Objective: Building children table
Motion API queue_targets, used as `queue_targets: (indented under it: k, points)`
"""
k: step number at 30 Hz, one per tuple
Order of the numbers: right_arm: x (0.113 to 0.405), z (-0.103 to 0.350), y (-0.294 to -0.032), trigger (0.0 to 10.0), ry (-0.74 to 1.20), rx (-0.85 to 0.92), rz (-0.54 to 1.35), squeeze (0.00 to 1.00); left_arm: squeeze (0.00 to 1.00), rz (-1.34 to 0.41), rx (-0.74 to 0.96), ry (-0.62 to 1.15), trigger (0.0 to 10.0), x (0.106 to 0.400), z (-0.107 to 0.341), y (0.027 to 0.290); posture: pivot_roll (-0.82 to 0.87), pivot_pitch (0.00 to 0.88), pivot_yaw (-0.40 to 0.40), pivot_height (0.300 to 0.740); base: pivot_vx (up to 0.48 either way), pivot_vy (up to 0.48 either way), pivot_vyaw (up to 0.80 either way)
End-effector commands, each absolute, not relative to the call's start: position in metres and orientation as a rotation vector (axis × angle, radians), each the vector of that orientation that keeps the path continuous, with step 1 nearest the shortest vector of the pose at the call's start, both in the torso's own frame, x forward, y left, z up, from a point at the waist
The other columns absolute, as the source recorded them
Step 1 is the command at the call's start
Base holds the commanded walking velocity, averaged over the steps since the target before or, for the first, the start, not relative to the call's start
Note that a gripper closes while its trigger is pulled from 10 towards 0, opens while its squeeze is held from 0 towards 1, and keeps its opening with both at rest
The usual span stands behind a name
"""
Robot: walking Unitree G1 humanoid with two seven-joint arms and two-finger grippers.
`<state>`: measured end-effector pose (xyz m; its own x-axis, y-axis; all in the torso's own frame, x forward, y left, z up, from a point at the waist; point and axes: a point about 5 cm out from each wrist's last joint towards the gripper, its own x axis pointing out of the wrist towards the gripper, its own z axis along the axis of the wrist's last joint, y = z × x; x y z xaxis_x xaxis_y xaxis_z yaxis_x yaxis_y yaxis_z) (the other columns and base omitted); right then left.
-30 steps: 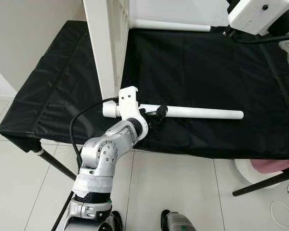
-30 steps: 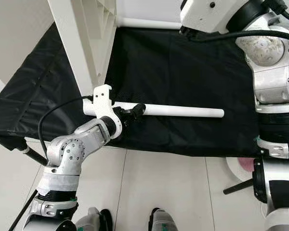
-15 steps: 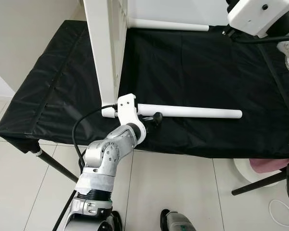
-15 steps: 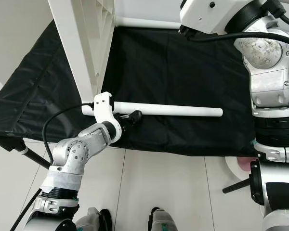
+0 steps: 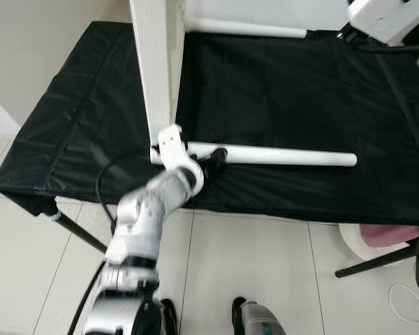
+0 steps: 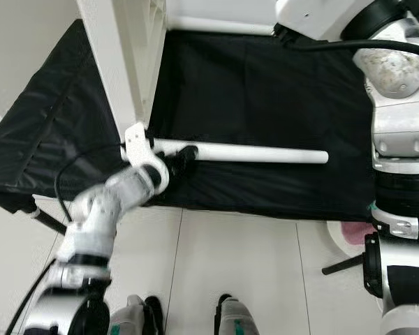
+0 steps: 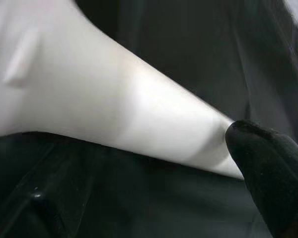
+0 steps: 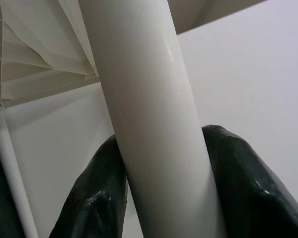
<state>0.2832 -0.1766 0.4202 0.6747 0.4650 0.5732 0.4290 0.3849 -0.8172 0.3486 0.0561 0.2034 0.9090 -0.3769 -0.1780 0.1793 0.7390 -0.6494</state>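
Where the black-covered work surface begins on the left, the white tabletop stands on edge, presumably so that its underside corners are open to receive legs. At its lower corner, the left gripper has its black fingers closed around the near end of a loose white leg. This leg lies flat on the cloth, its inner end touching the tabletop corner; in my judgement it is held there to line it up with its socket. The left wrist view confirms one fingertip pressed against the white tube.

Further right, at the far edge, a second white leg projects sideways from the tabletop, apparently already fitted. The right wrist view shows the right gripper clamped on a white tube, both fingers bearing on it, most likely bracing the assembly against tipping.
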Motion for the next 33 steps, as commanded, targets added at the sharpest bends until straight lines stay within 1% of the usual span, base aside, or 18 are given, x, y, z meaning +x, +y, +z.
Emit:
queue_targets:
  k: [1,6,7,9,11,14,16,17,18,19,21,25,28,30,33]
  points:
    - [0.262,0.447,-0.195,0.0,-1.040,-1.009,-0.116,0.00,0.00,-0.357,-0.812,0.242,10.0,0.347,0.233,0.023,-0.20,0.183,0.085,0.740,0.000,0.000,0.00]
    - [0.257,0.455,-0.199,0.0,-1.073,-0.976,-0.164,0.00,0.00,-0.343,-0.852,0.233,10.0,0.352,0.240,0.021,-0.20,0.184,0.084,0.740,0.000,0.000,0.00]
    - [0.256,0.457,-0.201,0.0,-1.071,-0.961,-0.179,0.00,0.00,-0.339,-0.897,0.229,10.0,0.355,0.244,0.018,-0.20,0.184,0.084,0.740,0.000,0.000,0.00]
    - [0.256,0.457,-0.202,0.0,-1.067,-0.953,-0.181,0.00,0.00,-0.338,-0.921,0.227,10.0,0.356,0.246,0.017,-0.20,0.184,0.084,0.740,0.000,0.000,0.00]
    - [0.256,0.457,-0.202,0.0,-1.060,-0.935,-0.188,0.00,0.00,-0.358,-1.032,0.248,10.0,0.356,0.250,0.011,-0.20,0.184,0.084,0.740,0.000,0.000,0.00]
    - [0.256,0.457,-0.202,0.0,-1.058,-0.932,-0.188,0.00,0.00,-0.373,-1.068,0.265,10.0,0.357,0.252,0.007,-0.20,0.184,0.084,0.740,0.000,0.000,0.00]
    - [0.257,0.457,-0.202,0.0,-1.057,-0.926,-0.190,0.00,0.00,-0.414,-1.134,0.295,10.0,0.355,0.256,-0.003,-0.20,0.184,0.084,0.740,0.000,0.000,0.00]
    - [0.257,0.458,-0.202,0.0,-1.063,-0.915,-0.198,0.00,0.00,-0.438,-1.209,0.313,0.0,0.352,0.259,-0.010,-0.20,0.184,0.084,0.740,0.000,0.000,0.00]
    - [0.257,0.458,-0.202,0.0,-1.063,-0.915,-0.198,0.00,0.00,-0.438,-1.209,0.313,0.0,0.352,0.259,-0.010,-0.20,0.184,0.084,0.740,0.000,0.000,0.00]
    - [0.257,0.459,-0.202,0.0,-1.070,-0.910,-0.206,0.00,0.00,-0.468,-1.271,0.324,0.0,0.351,0.263,-0.016,-0.21,0.189,0.084,0.740,0.000,0.000,0.00]
    - [0.257,0.461,-0.202,0.0,-1.080,-0.898,-0.216,0.00,0.00,-0.483,-1.336,0.337,0.0,0.350,0.267,-0.021,-0.21,0.187,0.081,0.740,0.000,0.000,0.00]
    - [0.258,0.462,-0.202,0.0,-1.084,-0.892,-0.223,0.00,0.00,-0.477,-1.363,0.336,0.0,0.351,0.269,-0.021,-0.21,0.186,0.077,0.740,0.000,0.000,0.00]
    - [0.259,0.464,-0.202,0.0,-1.090,-0.879,-0.233,0.00,0.00,-0.476,-1.391,0.323,0.0,0.353,0.274,-0.018,-0.21,0.185,0.077,0.740,0.000,0.000,0.00]
    - [0.257,0.467,-0.203,0.0,-1.105,-0.852,-0.264,0.00,0.00,-0.492,-1.386,0.264,0.0,0.356,0.287,-0.008,-0.21,0.181,0.076,0.740,0.000,0.000,0.00]
    - [0.257,0.468,-0.204,0.0,-1.108,-0.843,-0.274,0.00,0.00,-0.494,-1.385,0.246,0.0,0.357,0.292,-0.004,-0.21,0.181,0.076,0.740,0.000,0.000,0.00]
